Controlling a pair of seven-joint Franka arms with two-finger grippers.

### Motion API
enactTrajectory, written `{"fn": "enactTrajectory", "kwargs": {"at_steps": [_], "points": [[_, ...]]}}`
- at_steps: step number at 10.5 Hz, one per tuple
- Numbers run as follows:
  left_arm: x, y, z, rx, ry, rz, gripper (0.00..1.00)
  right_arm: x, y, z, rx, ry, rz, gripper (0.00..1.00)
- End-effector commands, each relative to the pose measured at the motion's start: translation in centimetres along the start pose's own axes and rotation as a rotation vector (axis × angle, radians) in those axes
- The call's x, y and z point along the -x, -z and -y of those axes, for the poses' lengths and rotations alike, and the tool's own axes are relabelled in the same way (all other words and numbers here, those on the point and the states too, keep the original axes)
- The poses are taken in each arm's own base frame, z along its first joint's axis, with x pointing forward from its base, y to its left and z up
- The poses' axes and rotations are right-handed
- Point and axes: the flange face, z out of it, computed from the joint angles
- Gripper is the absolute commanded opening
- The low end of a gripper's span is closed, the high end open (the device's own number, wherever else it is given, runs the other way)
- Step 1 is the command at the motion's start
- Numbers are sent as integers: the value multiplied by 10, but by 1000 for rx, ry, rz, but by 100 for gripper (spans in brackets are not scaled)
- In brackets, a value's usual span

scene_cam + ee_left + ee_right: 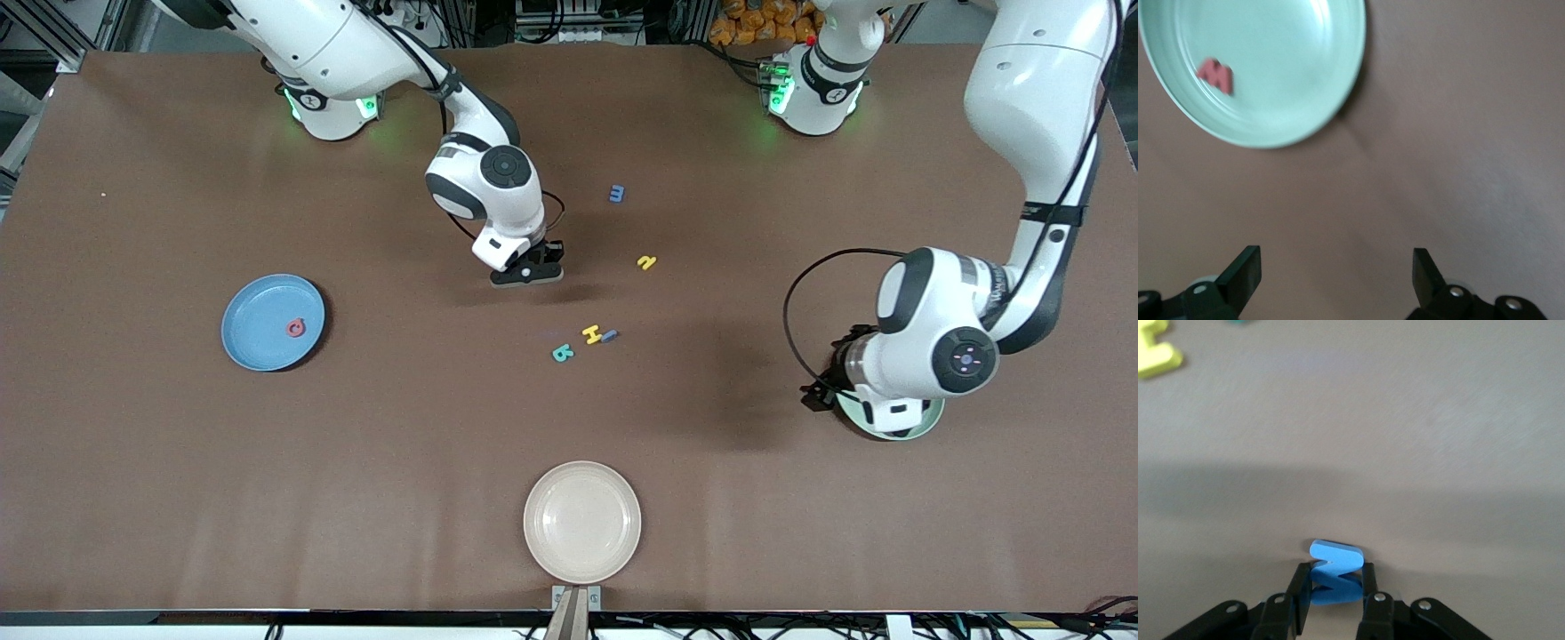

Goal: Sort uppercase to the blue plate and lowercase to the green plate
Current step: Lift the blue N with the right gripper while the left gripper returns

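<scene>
My right gripper is shut on the blue Z and holds it low over the table's middle. The yellow H, teal R and a blue rounded letter lie together on the table. The yellow hooked letter and the small blue m lie farther from the camera. The red round letter lies in the blue plate. My left gripper is open and empty over bare table beside the green plate, which holds the red w.
A cream plate stands near the table's front edge. The left arm's wrist covers most of the green plate in the front view. The yellow H also shows in the right wrist view.
</scene>
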Motion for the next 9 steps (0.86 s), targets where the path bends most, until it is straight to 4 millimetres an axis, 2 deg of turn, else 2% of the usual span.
{"fn": "enactTrajectory", "kwargs": {"at_steps": [1,3,6,8,9], "points": [[41,-5,-26,21,73,3,100,-24,22,-45,53,64,6,17],[89,-19,-48,16,157,4,100,-39,37,-78,93,118,48,17],[169,-29,-72,22,284,51,100,-65,49,-153,140,164,116,17],[208,-40,-80,25,380,81,100,-78,49,-202,136,216,137,17],[225,-54,-84,17,427,97,100,-79,51,-221,137,242,146,17]]}}
